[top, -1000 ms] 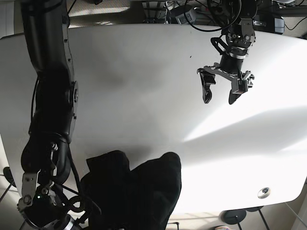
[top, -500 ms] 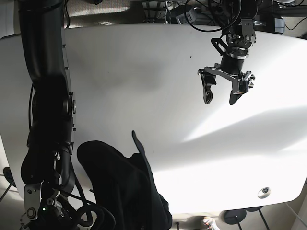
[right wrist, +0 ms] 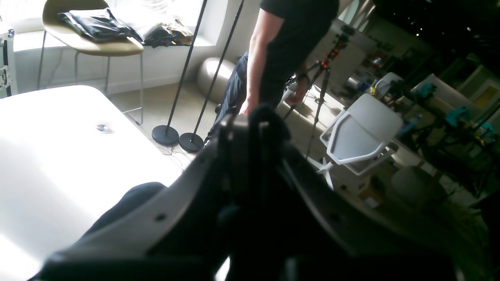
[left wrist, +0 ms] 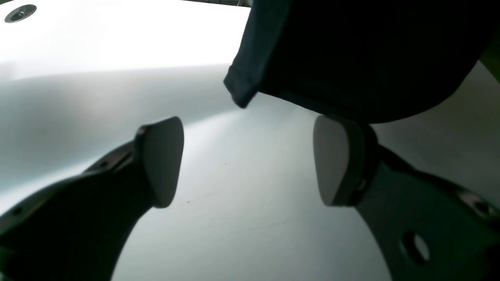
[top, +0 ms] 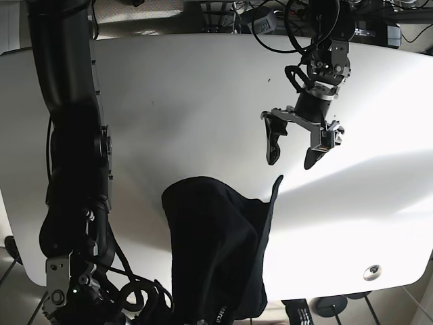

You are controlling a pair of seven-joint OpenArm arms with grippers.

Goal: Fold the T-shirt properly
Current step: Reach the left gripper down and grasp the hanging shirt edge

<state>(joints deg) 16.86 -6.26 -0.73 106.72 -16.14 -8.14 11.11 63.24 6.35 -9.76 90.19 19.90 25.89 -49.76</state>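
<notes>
The left gripper (top: 289,153) is hanging over the table (top: 203,101) at about two o'clock in the base view, jaws spread wide, its pale pads (left wrist: 162,160) facing each other across a broad gap with nothing between them. The right arm (top: 71,149) is stretching down the nine o'clock side, its wrist bending toward seven o'clock. The right gripper (right wrist: 250,156) is shut.
</notes>
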